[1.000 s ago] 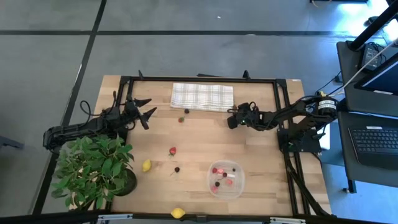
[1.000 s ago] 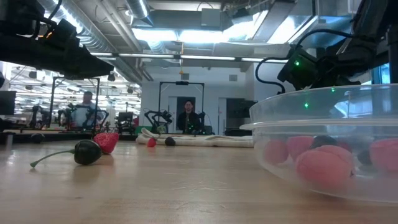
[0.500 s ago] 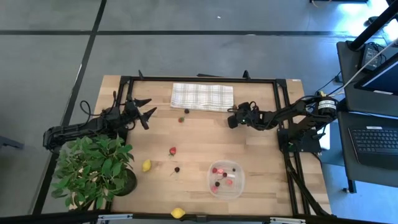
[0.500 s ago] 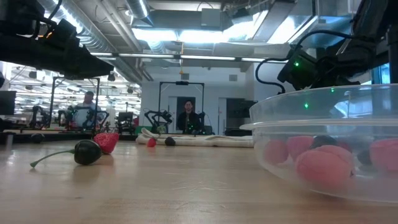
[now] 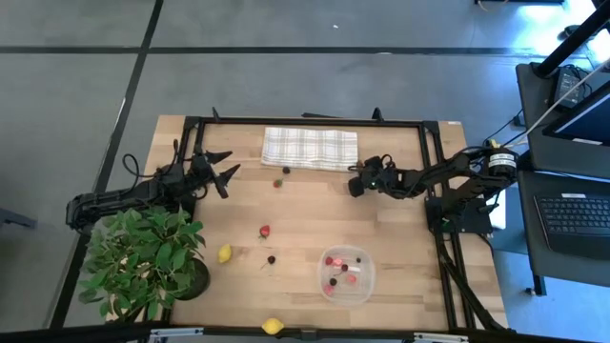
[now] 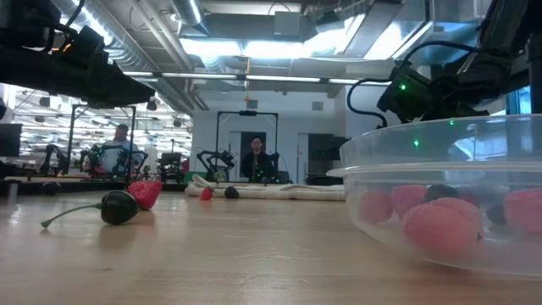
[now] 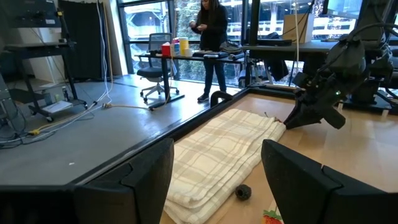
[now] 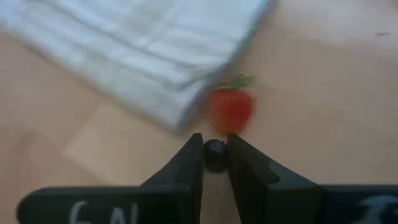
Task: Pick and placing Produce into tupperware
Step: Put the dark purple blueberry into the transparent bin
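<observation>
My right gripper (image 5: 353, 186) (image 8: 215, 144) sits low over the wood just off the checked cloth's (image 5: 309, 148) near right corner, shut on a small dark berry (image 8: 215, 157). A red strawberry (image 8: 231, 109) lies just beyond it. The clear tupperware (image 5: 346, 273) (image 6: 449, 191) holds several red pieces. On the wood lie a strawberry (image 5: 264, 231), a dark berry (image 5: 271, 259), two lemons (image 5: 224, 253) (image 5: 274, 326), and a strawberry (image 5: 278, 182) and berry (image 5: 286, 171) by the cloth. My left gripper (image 5: 227, 171) (image 7: 217, 171) waits open at the far left. My right gripper pinches the small dark berry (image 8: 215, 157) between its two fingertips (image 8: 194, 152), one on each side of it. The fingers come slanting down from the table's right side. Whether the berry rests on the wood or is lifted, I cannot tell.
A leafy potted plant (image 5: 143, 262) fills the near left corner. A black frame (image 5: 305, 121) runs along the table's far and side edges. Bare wood lies between the cloth and the tupperware. People show in the room beyond the table.
</observation>
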Available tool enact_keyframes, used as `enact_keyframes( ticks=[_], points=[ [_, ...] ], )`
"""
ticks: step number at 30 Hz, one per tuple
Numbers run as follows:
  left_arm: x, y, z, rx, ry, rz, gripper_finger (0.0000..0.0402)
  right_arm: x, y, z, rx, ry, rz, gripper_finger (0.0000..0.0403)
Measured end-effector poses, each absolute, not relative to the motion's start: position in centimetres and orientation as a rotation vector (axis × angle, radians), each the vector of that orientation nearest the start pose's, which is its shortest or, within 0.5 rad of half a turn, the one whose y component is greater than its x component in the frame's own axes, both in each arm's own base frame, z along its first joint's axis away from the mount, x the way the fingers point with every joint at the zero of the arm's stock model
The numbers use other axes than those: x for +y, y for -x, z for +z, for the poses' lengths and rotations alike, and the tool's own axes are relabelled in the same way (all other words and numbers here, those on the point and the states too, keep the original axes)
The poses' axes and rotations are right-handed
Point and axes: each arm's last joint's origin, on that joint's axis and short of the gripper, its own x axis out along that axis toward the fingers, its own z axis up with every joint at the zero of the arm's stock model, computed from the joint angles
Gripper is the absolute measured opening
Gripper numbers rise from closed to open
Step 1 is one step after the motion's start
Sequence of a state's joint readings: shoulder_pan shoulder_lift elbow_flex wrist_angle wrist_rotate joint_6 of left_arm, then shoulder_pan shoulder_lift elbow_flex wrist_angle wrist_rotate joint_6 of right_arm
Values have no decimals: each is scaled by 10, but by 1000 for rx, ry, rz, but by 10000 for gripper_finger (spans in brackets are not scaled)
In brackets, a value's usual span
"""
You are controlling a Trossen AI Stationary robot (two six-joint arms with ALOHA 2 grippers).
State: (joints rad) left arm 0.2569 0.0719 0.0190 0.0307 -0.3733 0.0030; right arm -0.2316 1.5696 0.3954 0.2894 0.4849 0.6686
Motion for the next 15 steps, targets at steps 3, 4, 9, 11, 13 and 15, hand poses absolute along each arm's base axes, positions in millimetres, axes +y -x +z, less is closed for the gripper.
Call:
enact_keyframes(
  ticks=[3,4,9,11,13,15],
  points=[
    [35,-93,167,23,-4,630,237,-62,-227,106,619,-518,-798,66],
    [35,-93,167,23,-4,630,237,-61,-230,113,599,-529,-750,66],
    [35,-93,167,23,-4,631,237,-48,-242,142,551,-570,-510,66],
    [35,-93,167,23,-4,630,237,-39,-246,154,540,-586,-398,66],
    [35,-93,167,23,-4,630,237,-27,-249,163,545,-597,-279,66],
    [35,-93,167,23,-4,630,237,-12,-254,173,547,-601,-133,66]
  ],
)
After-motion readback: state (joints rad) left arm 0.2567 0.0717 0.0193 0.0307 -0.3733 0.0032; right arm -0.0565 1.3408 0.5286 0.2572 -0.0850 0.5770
